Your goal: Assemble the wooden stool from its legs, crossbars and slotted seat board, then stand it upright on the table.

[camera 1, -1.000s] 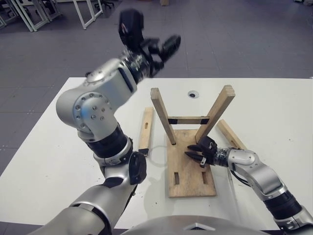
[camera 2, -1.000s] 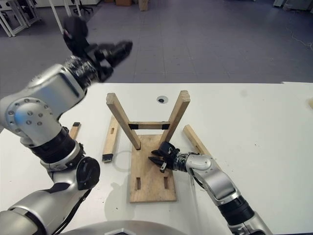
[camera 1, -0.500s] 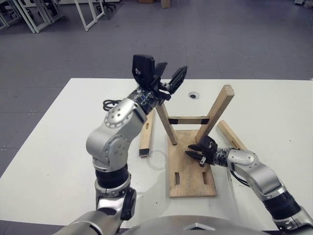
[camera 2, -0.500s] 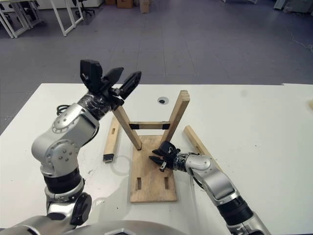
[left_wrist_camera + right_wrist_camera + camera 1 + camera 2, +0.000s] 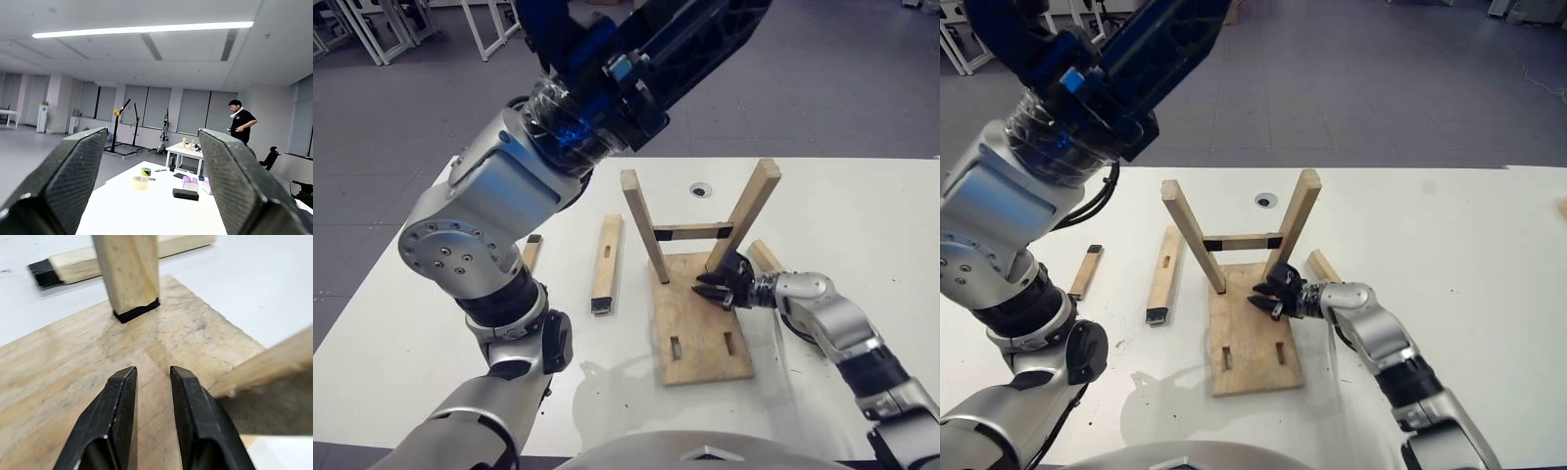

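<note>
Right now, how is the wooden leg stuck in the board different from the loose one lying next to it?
The stuck leg stands tilted in the seat board, joined to a crossbar. The loose leg lies flat on the table, joined to nothing. Both are pale wooden sticks.

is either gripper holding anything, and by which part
Nothing is held. The left gripper is raised, jaws empty; the right gripper is low beside a leg, jaws empty.
</note>
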Controlling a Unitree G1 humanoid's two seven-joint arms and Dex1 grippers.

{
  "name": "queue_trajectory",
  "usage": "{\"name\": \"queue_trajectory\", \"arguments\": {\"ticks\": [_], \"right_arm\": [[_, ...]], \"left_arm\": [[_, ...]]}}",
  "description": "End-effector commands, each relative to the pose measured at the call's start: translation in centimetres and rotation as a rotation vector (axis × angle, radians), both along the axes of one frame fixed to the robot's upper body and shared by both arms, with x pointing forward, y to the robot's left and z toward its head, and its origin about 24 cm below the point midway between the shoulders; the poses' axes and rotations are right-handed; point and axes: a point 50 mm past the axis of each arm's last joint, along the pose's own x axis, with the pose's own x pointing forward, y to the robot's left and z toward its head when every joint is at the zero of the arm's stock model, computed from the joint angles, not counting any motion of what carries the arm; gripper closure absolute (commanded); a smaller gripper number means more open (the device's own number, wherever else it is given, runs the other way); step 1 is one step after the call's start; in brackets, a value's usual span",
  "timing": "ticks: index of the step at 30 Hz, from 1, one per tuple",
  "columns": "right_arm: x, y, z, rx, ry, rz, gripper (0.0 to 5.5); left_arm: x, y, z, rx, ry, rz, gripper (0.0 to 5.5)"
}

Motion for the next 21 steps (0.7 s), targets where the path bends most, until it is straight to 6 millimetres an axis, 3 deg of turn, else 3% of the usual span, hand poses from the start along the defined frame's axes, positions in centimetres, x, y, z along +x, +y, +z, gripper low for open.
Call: {"name": "queue_trajectory", "arguments": {"ticks": [1, 5, 9, 12, 15, 18, 21], "right_arm": [[0.6, 1.1, -1.3, -0.005, 0.039, -0.03, 4.25], [-0.3, 1.8, 0.6, 0.079, 0.01, -0.019, 4.25], [-1.9, -0.1, 5.3, 0.123, -0.07, -0.041, 4.25], [-3.3, -3.3, 7.5, 0.029, -0.124, -0.104, 4.25], [-4.4, -7.6, 7.1, -0.227, -0.195, -0.228, 4.25], [-4.8, -8.9, 7.5, -0.138, -0.166, -0.388, 3.71], [-4.6, -10.2, 7.8, -0.166, -0.175, -0.45, 3.22]], "left_arm": [[-0.5, -1.2, -1.9, 0.128, 0.06, -0.014, 2.07], [-1.6, -1.9, -8.6, 0.382, 0.221, -0.056, 2.07], [-3.2, -1.5, -13.6, 0.49, 0.356, -0.091, 2.07], [-3.5, -0.4, -15.3, 0.535, 0.399, -0.028, 2.07], [-3.8, 0.5, -16.6, 0.56, 0.438, 0.044, 2.07], [-3.8, 0.7, -17.1, 0.564, 0.453, 0.087, 2.11], [-3.6, 0.7, -17.4, 0.565, 0.46, 0.125, 2.11]]}}
